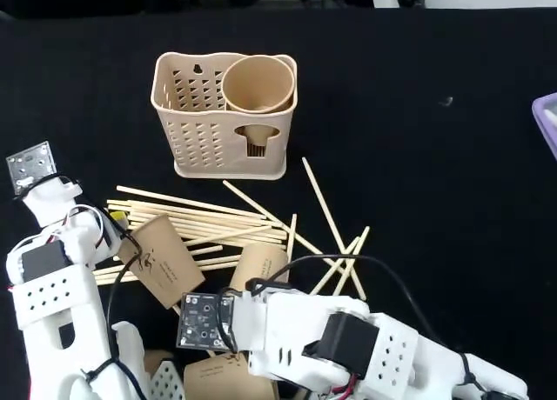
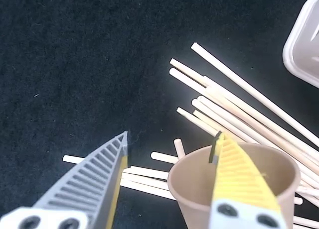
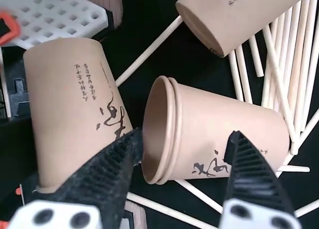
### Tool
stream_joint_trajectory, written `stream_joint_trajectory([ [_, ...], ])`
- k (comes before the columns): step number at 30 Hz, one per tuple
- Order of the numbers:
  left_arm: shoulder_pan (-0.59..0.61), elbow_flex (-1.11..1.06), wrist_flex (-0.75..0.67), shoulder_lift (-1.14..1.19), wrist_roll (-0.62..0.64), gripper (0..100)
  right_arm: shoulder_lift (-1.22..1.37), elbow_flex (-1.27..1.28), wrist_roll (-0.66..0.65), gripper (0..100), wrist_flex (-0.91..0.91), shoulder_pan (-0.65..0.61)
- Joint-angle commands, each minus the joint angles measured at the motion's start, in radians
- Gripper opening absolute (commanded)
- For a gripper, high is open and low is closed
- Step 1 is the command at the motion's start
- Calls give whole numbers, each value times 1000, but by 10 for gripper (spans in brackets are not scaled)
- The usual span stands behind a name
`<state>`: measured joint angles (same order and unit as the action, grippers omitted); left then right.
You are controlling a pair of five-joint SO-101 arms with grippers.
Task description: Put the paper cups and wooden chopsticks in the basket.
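A beige slotted basket point(image 1: 185, 113) stands at the back with one paper cup point(image 1: 258, 83) upright in it. Wooden chopsticks point(image 1: 200, 222) lie scattered in front of it. My left gripper point(image 2: 172, 137) is open; its yellow finger point(image 2: 239, 181) lies over the mouth of a brown cup point(image 2: 189, 199), which rests on its side point(image 1: 161, 259) on the sticks. My right gripper point(image 3: 187, 135) is open, its black fingers on either side of a second cup point(image 3: 214, 134) lying on its side point(image 1: 258, 263). A third cup point(image 3: 75, 104) lies beside it, near the table's front point(image 1: 228, 378).
Loose chopsticks point(image 1: 335, 243) fan out to the right of the cups. A purple container edge point(image 1: 546, 122) shows at the far right. The basket's corner point(image 2: 304, 45) shows beyond the left gripper. The left arm's white base point(image 3: 55, 15) sits close to the third cup.
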<state>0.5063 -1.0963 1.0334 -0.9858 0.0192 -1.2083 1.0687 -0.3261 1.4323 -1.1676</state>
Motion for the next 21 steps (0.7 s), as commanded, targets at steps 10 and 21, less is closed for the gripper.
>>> stream_joint_trajectory([
  [10,8,10,-12,-18,2,277,-7,-2,-261,274,-28,374],
  [21,8,10,-12,-18,2,277,-8,-7,-356,253,-26,594],
])
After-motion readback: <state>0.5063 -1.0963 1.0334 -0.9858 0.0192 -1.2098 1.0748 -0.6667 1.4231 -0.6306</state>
